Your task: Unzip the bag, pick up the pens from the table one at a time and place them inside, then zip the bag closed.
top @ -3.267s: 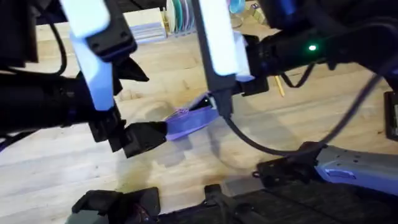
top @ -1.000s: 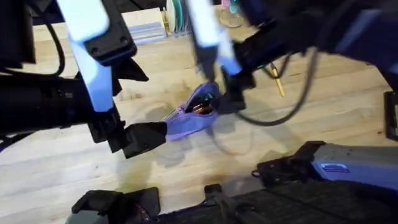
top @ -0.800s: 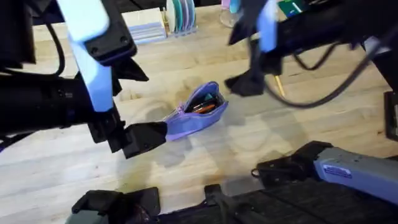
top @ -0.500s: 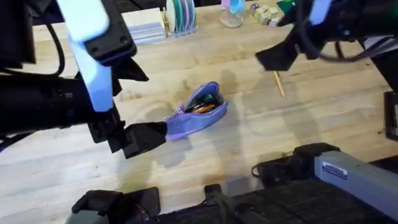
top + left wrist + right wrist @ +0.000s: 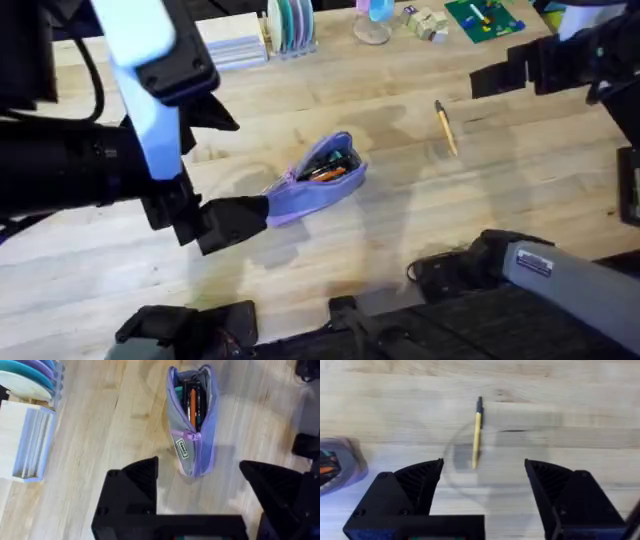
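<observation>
The lavender bag (image 5: 312,188) lies unzipped mid-table, with orange and dark pens (image 5: 326,170) showing in its open mouth. My left gripper (image 5: 238,220) is open at the bag's left end. In the left wrist view the bag (image 5: 192,420) holds the pens (image 5: 191,402), and its closed end lies between the spread fingers of the left gripper (image 5: 197,464) without touching them. One yellowish-tan pen (image 5: 446,128) with a dark end lies on the table at the back right. My right gripper (image 5: 492,80) hovers open beside it. The right wrist view shows the pen (image 5: 476,435) just ahead of the right gripper (image 5: 483,462) and the bag's edge (image 5: 335,465).
Along the table's far edge stand a rack of coloured discs (image 5: 290,22), a pale slotted block (image 5: 235,50), a glass (image 5: 372,25), small wooden blocks (image 5: 425,20) and a green board (image 5: 483,15). The discs (image 5: 25,375) and block (image 5: 30,445) sit near the left arm.
My right arm has pulled away from over the bag to the back right, above the lone pen. The bag stays open with pens inside. The left arm has not moved.
</observation>
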